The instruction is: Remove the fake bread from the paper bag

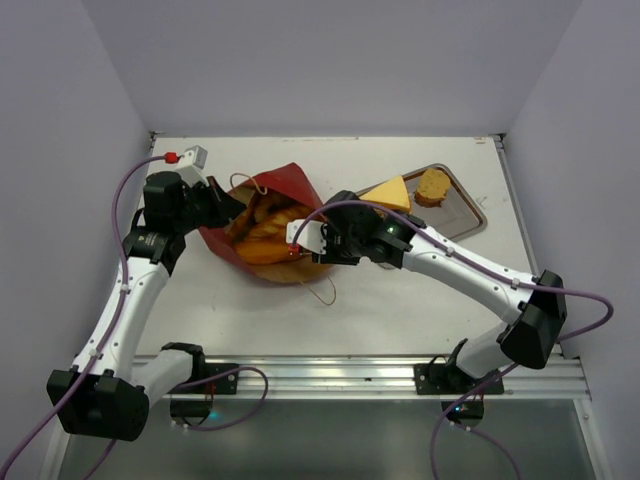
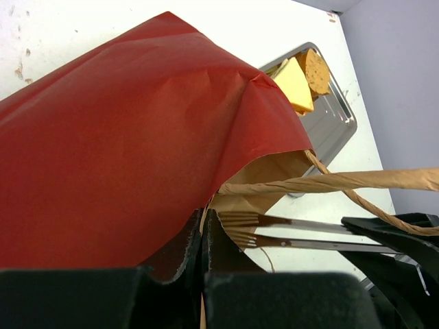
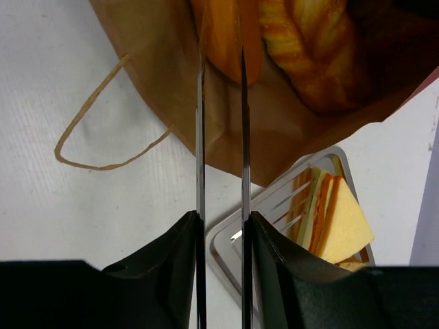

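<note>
The red paper bag (image 1: 268,222) lies on its side with its mouth facing right. My left gripper (image 1: 226,204) is shut on its upper edge; in the left wrist view the gripper (image 2: 204,229) pinches the paper of the bag (image 2: 137,151). My right gripper (image 1: 338,240) holds metal tongs (image 3: 200,137), whose arms reach into the bag on either side of a glossy orange roll (image 3: 223,34). A braided loaf (image 3: 309,48) lies beside it inside. The yellow-topped sandwich (image 1: 390,192) and the brown round slice (image 1: 432,187) lie on the steel tray (image 1: 468,215).
The tray stands at the back right, close to the bag's mouth. A string handle (image 3: 103,164) loops over the table in front of the bag. Grey walls close the table on the left, back and right.
</note>
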